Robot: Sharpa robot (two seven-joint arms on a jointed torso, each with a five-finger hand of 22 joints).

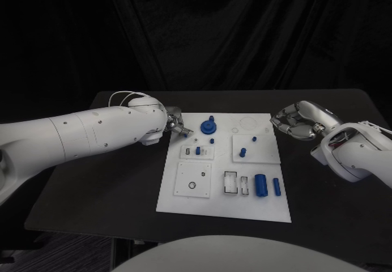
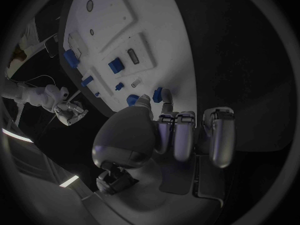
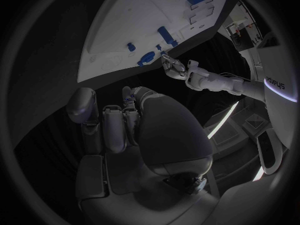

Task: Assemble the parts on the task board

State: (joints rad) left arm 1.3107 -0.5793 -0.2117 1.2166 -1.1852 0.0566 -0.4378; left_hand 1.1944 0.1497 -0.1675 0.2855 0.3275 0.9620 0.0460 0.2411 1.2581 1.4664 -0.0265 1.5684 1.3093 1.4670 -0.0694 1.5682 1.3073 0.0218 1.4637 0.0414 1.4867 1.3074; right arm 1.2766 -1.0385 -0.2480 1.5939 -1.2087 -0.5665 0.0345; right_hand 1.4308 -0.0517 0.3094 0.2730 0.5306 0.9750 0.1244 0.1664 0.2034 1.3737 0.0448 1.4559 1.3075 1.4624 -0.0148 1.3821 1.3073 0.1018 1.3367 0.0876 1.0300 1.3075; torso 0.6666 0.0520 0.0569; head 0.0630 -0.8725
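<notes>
We look down on a black table [image 1: 106,187] with a flat white rectangular task board [image 1: 225,212] at its centre. On the board lie small blue plastic parts: a round blue knob-like piece [image 1: 209,126] near the far edge, a short blue peg [image 1: 243,152] standing on a raised white square, and a thick blue cylinder [image 1: 260,185] beside a thinner blue bar [image 1: 277,186] near the front.

The left hand [image 1: 177,126] sits at the board's far left edge, just beside the knob-like piece. We judge it is placed there to grasp the small blue part by its thumb and index finger. From above its silver fingers are mostly hidden by the white forearm, and we cannot tell whether they touch anything.

The left wrist view adds what the head view lacks: with the other fingers curled in, the left hand's thumb and index finger are extended toward the board, holding nothing, with blue parts just past their tips.

The right hand [image 1: 295,122] hovers off the board's far right edge, apart from every part. We judge it is waiting clear of the work. The right wrist view shows its fingers [image 3: 115,127] curled inward around nothing.
</notes>
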